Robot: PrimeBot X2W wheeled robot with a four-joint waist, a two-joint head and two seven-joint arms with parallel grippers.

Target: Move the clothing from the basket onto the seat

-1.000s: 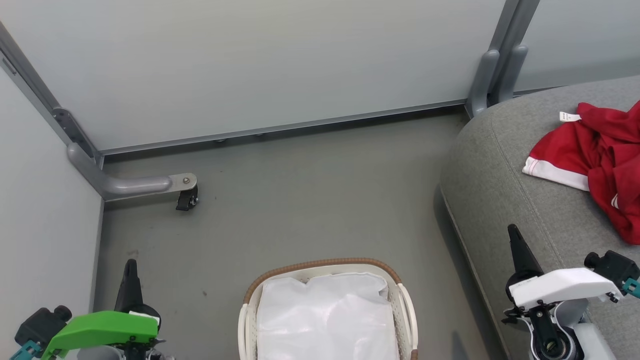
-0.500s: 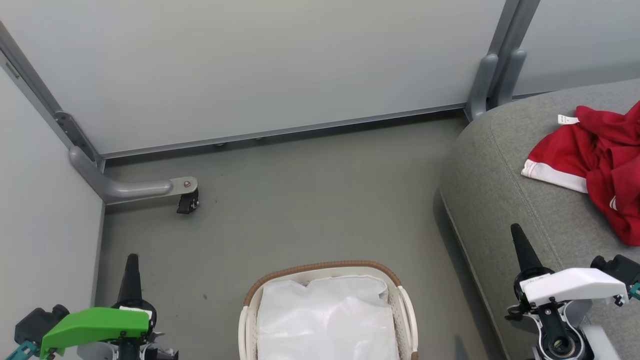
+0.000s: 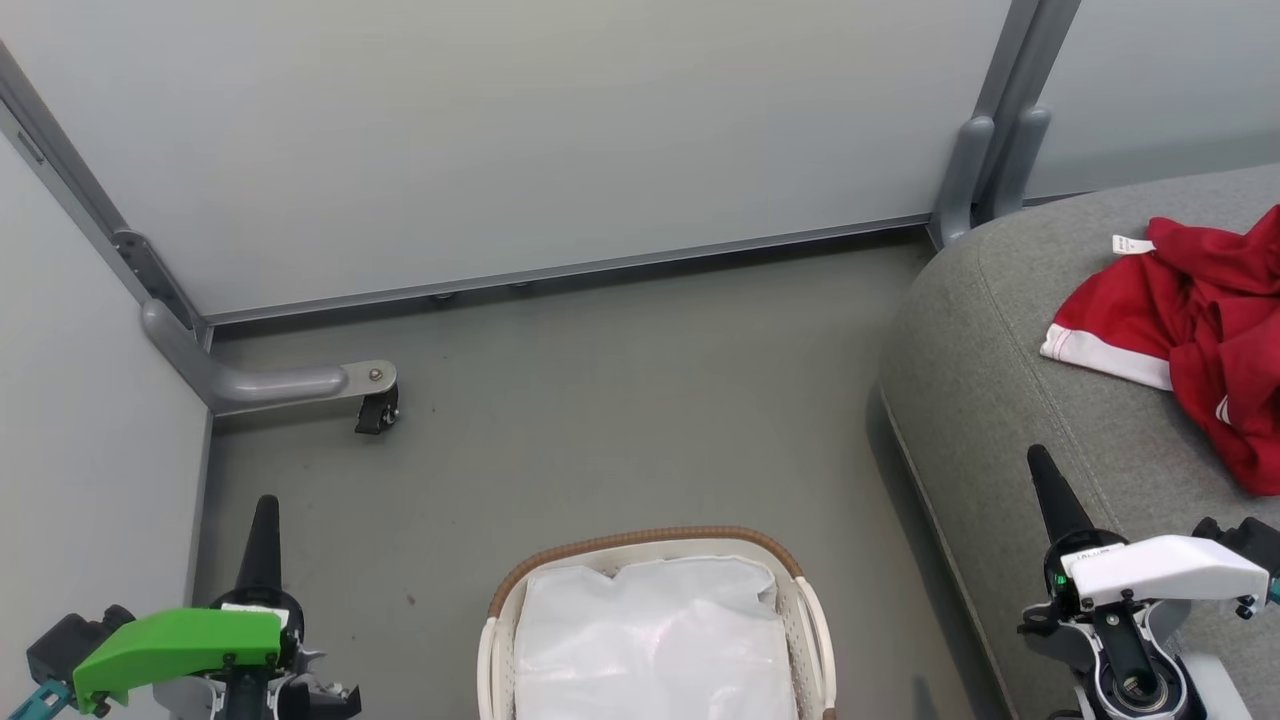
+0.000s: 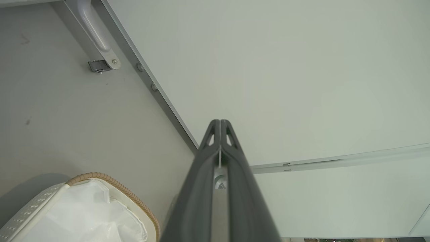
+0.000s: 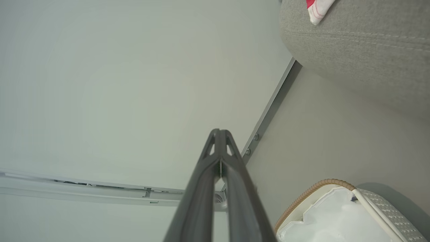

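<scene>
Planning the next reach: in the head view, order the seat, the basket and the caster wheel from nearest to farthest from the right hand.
From the right hand:
1. seat, directly beside it on the right.
2. basket, bottom centre.
3. caster wheel, far left.

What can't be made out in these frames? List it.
- Head view: clothing on the seat runs past the right edge; full extent unknown.
- Head view: basket, near part cut by the bottom edge; the white liner covers its inside, hiding anything beneath.
- Head view: tag on the clothing, print too small to read.
</scene>
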